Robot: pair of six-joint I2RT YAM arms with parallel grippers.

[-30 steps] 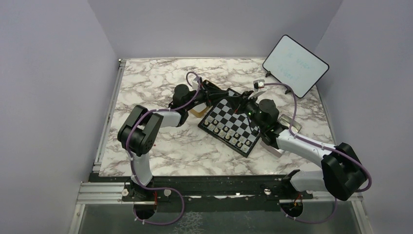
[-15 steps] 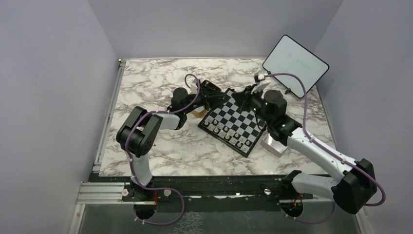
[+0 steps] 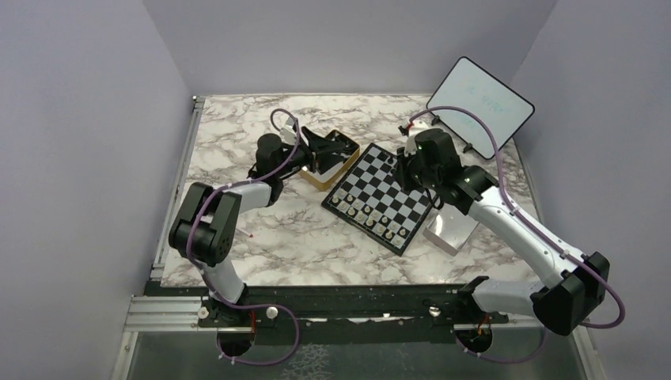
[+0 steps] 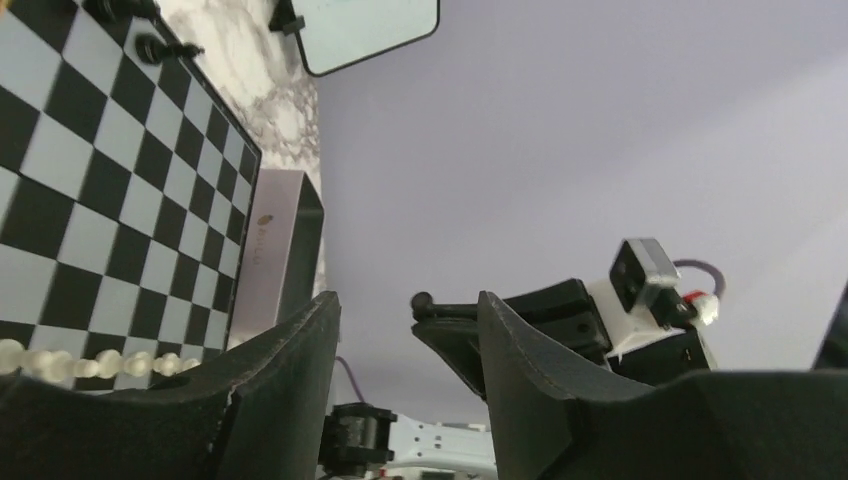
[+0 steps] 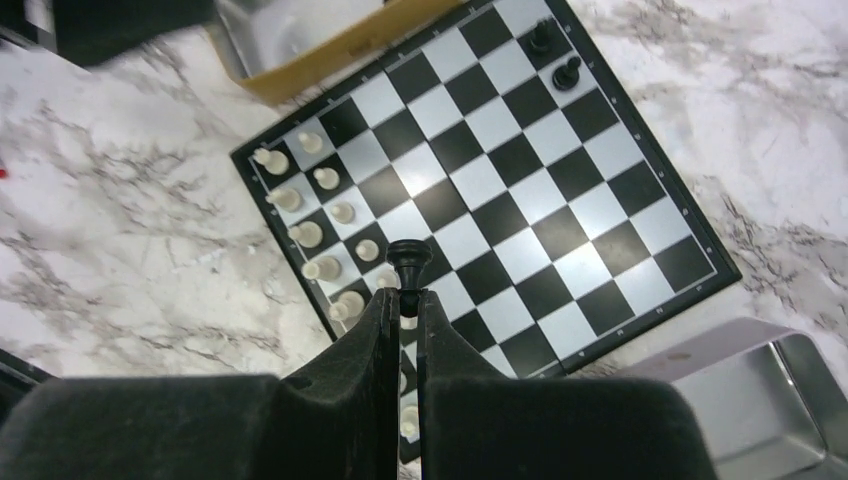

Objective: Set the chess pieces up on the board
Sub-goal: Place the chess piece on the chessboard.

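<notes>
The left hand has drawn back off the board to hang over the gold tin, spreading as it went, while the right hand has swung across above the squares. The left hand now stands partly open with nothing between its fingers, apparently clearing room for its partner. The right hand is pinched tight on a black pawn, gripped by the head with the base clear of the fingertips, probably so it can be set down upright. The board lies cornerwise in the middle of the desk. The pale pieces are ranked along one edge, and two black pieces stand near the opposite corner, likely where this pawn is bound.
</notes>
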